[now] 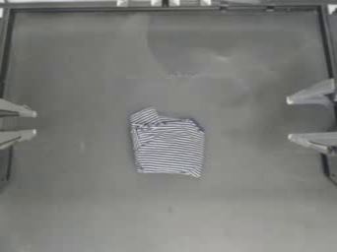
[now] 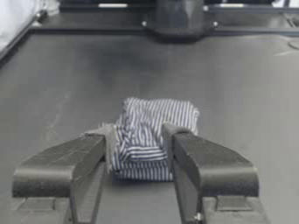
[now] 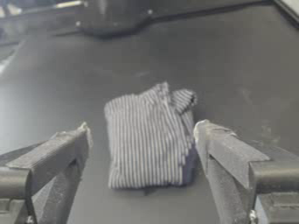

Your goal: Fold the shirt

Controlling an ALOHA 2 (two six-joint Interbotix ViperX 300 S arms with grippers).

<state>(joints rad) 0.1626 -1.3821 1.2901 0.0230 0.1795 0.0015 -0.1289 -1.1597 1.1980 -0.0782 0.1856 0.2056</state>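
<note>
The shirt [image 1: 167, 146], soft navy-and-white striped fabric folded into a compact rectangular bundle, lies at the middle of the dark table [image 1: 79, 206]. The left gripper [image 1: 31, 123] rests at nine o'clock, released and empty; the right gripper [image 1: 289, 119] at three o'clock, likewise spread wide, both well apart from it.
</note>
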